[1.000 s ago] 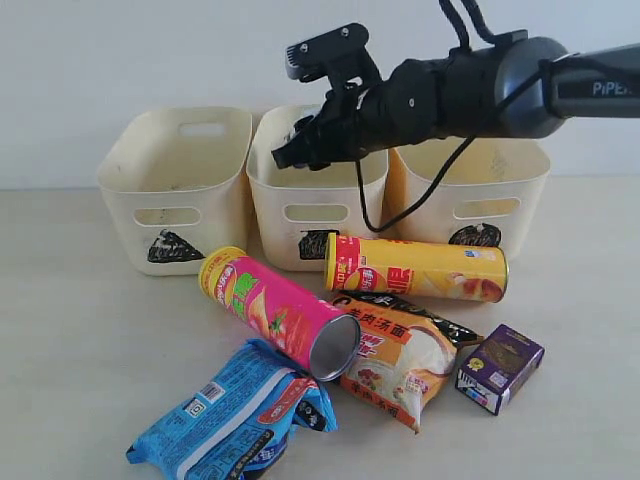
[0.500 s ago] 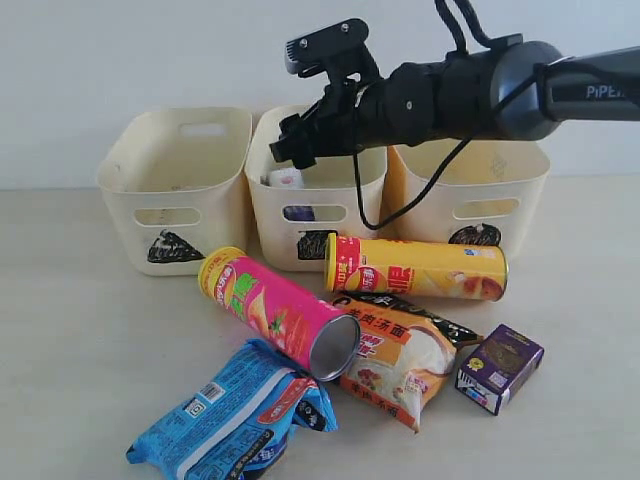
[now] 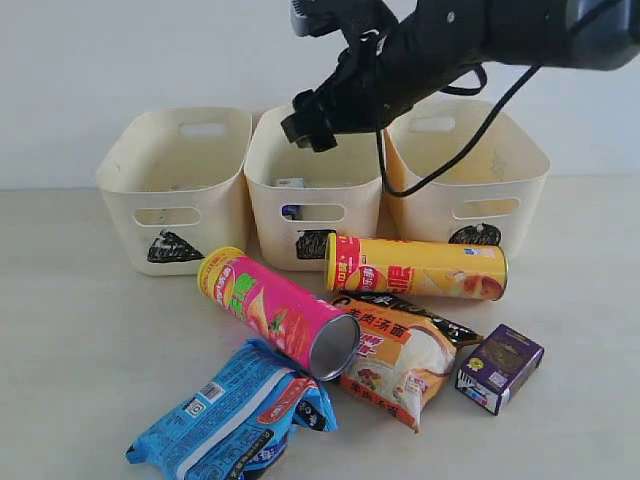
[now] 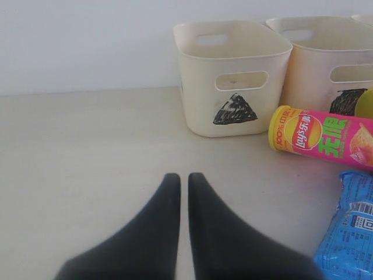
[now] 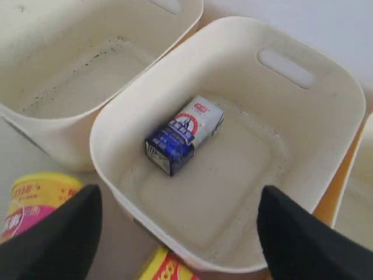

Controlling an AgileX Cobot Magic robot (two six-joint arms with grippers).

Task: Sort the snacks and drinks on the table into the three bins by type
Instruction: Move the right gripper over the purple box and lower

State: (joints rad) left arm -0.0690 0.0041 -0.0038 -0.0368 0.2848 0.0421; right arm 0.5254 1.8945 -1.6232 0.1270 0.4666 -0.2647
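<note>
Right gripper (image 3: 308, 128) is up higher over the middle bin (image 3: 365, 215) now, jaws wide, empty. White carton (image 5: 184, 135) sits inside it. Pink tube (image 3: 280, 312), yellow tube (image 3: 420, 268), blue bag (image 3: 230, 410), orange bag (image 3: 400, 365) and purple carton (image 3: 498, 366) are all unsorted out front.

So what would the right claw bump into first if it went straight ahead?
Probably the small white-and-blue drink carton lying in the middle cream plastic bin, or the floor beside it; depth is unclear.
</note>
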